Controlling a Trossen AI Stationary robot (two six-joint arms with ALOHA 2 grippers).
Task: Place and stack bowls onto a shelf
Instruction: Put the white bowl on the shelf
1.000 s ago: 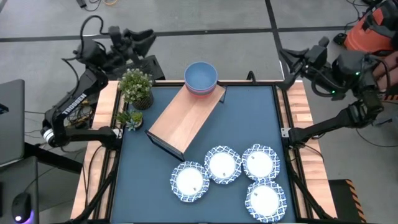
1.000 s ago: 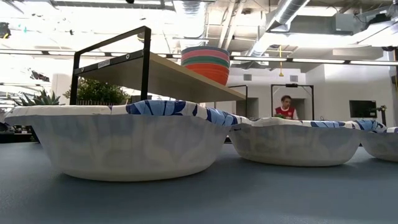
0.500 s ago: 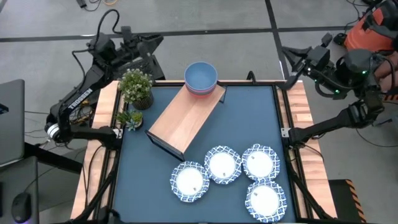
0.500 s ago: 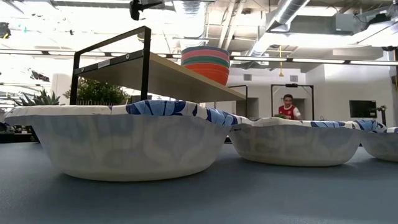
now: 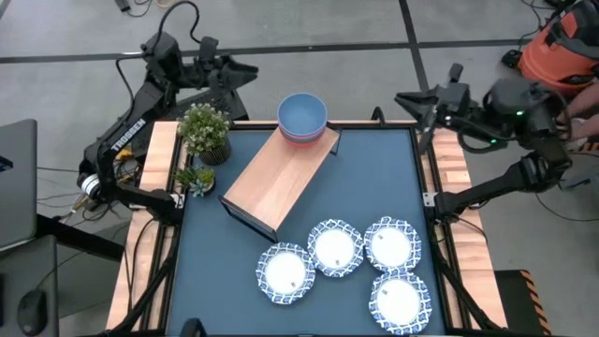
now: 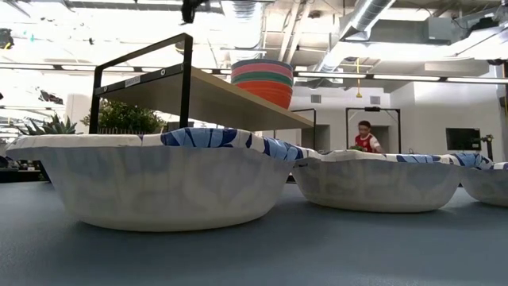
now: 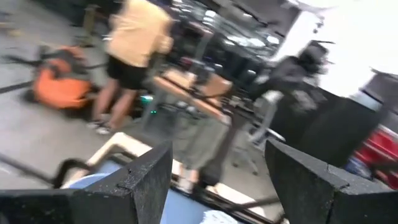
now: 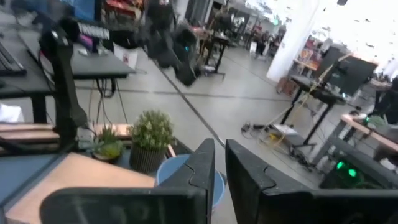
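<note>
Grey floor is surrounding the dark blue desk [image 5: 374, 178] in the high view. The shelf [image 5: 271, 183] is lying diagonally across the desk's far left part, with the stack of small bowls [image 5: 302, 116], light blue uppermost, sitting on its far end. Four patterned bowls [image 5: 337, 248] are clustering on the desk's near right part, rims touching or nearly so, none yet on the shelf. My left end effector [image 5: 245, 70] is hanging beyond the desk's far left corner, past the potted plants [image 5: 205, 131]; my right end effector [image 5: 404, 98] is hanging beyond the far right corner. Neither is carrying anything.

Low view: the patterned bowls are showing as white, thin-walled and shallow, with wavy blue-printed rims. I am judging them light, somewhat flexible and easily dented, best pinched at the rim. The stack is reading as red, pink and green bands on the raised board.

Left wrist view: my fingers [image 7: 143, 180] are standing wide apart, empty, facing blurred people in the room.

Right wrist view: my fingers [image 8: 199, 168] are standing narrow, a slim gap between them, empty, facing the plants and the blue bowl.
</note>
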